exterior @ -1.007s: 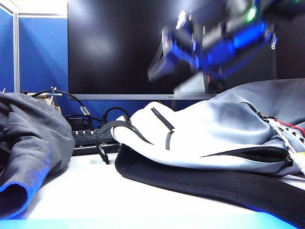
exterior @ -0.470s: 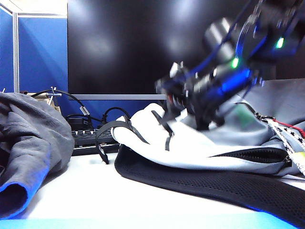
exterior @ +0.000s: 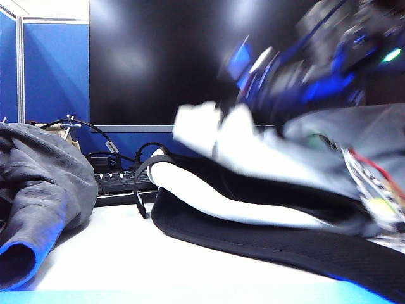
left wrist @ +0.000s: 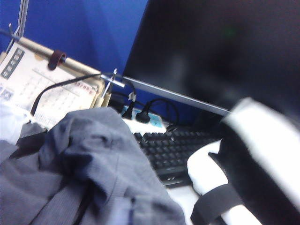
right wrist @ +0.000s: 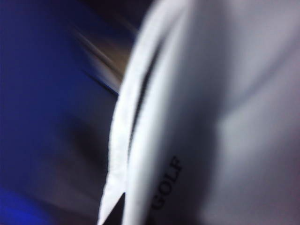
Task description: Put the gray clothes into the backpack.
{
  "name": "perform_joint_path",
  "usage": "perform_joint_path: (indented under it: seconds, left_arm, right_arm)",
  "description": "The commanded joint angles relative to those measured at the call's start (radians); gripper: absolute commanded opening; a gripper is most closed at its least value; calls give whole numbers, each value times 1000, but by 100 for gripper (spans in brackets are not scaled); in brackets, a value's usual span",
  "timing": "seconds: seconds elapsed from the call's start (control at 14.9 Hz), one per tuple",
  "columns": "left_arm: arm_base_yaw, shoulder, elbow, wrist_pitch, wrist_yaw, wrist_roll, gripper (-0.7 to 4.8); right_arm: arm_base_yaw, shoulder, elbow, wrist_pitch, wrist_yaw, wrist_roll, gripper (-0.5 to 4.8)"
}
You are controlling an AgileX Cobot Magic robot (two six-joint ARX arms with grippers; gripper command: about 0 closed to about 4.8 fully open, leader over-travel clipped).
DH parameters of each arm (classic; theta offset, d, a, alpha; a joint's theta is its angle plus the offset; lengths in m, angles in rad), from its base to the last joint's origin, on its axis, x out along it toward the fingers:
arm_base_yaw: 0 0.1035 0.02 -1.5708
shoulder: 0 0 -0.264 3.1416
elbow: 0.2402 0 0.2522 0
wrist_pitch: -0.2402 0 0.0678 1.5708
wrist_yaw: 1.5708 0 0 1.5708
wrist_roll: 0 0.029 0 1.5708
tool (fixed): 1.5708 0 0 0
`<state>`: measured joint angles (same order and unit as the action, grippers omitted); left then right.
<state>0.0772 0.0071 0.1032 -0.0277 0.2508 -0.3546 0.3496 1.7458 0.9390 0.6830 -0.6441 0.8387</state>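
Right claw (exterior: 253,104), blurred above the backpack (exterior: 266,221), clamped on its pale upper flap (exterior: 209,130): lift steadily, hold mouth wide. Left claw outside every view, closed, grip unknown. Gray clothes (exterior: 38,183) heaped on bench (exterior: 126,259) left of backpack, beside keyboard (exterior: 117,183): feed toward dark opening.

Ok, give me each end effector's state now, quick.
Left end effector: shut, out of view, nothing seen held.
Right end effector: shut on the backpack, holding up its front panel.
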Motion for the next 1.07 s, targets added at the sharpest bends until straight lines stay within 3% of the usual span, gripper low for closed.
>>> perform_joint_path:
  seconds: [0.07,0.2,0.27,0.34,0.54,0.67,0.74,0.94,1.07]
  left_arm:
    - [0,1,-25,7,23,6,108]
    - [0,1,-47,9,18,7,146]
    - [0,1,-66,16,18,7,273]
    - [0,1,-91,23,17,7,479]
    - [0,2,-95,-13,-27,4,479]
    - [0,2,-95,98,-105,5,479]
    - [-1,2,-87,134,-79,-2,479]
    - [-25,6,37,47,-48,75,479]
    - [-26,116,140,-19,-65,130,479]
  right_arm:
    - [-165,-104,13,358,-51,303,-8]
    - [-276,-137,12,377,-98,369,-8]
    - [-308,-140,12,377,-126,383,-8]
    - [-323,-140,12,377,-147,402,-8]
    - [-324,-140,12,377,-171,404,-8]
    - [-323,-140,12,378,-190,404,-8]
    - [-323,-140,12,379,-198,403,-8]
    - [-323,-140,12,392,-209,403,-8]
    - [-323,-140,12,392,-215,403,-8]
